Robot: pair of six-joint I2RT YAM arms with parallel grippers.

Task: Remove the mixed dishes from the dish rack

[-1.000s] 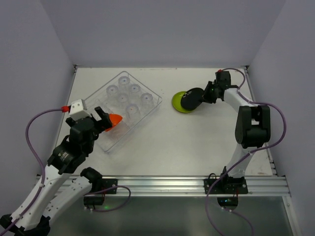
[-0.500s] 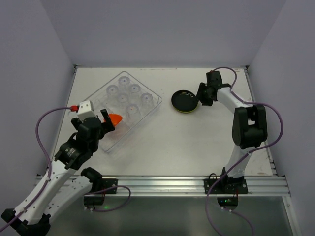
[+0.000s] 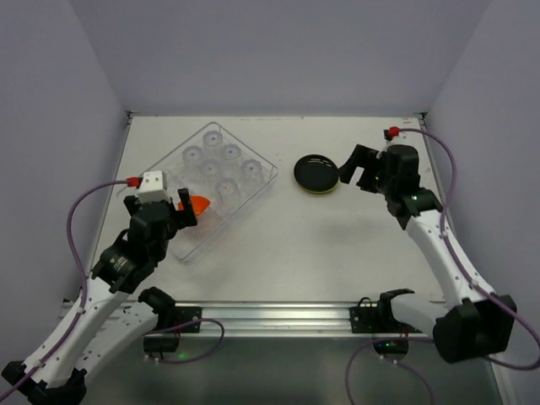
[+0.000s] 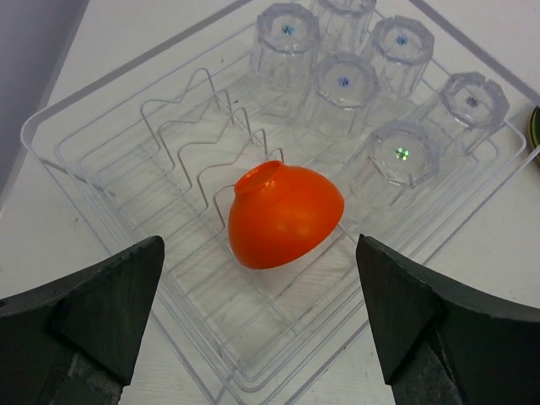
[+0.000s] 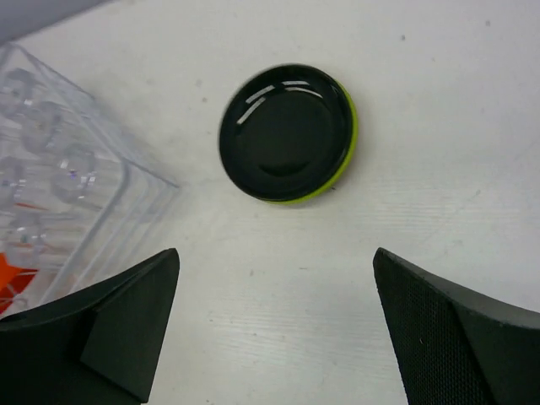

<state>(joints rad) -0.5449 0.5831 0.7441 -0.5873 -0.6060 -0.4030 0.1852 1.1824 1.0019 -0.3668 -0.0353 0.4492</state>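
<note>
Bowl [image 4: 285, 215] at twelve o'clock of our left gripper [image 3: 180, 210], jaws apart: we should straddle it squarely. Right gripper [image 5: 274, 287] gapes empty.

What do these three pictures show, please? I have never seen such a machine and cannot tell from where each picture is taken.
This robot has a left arm and a right arm, bolted at the near edge of a white table. Each ends in a two-finger gripper. The wide picture comes from a fixed camera above and behind them. The other two come from a camera on each wrist, so the dark shapes at their bottom corners are the fingers. The left gripper is open and points at a rectangular clear dish rack with wire prongs, which holds a small orange-red bowl, tipped over, and six small clear plastic cups. The right gripper is open near a round black plate lying on a round lime-green plate, beside the rack. Neither gripper holds anything.
</note>
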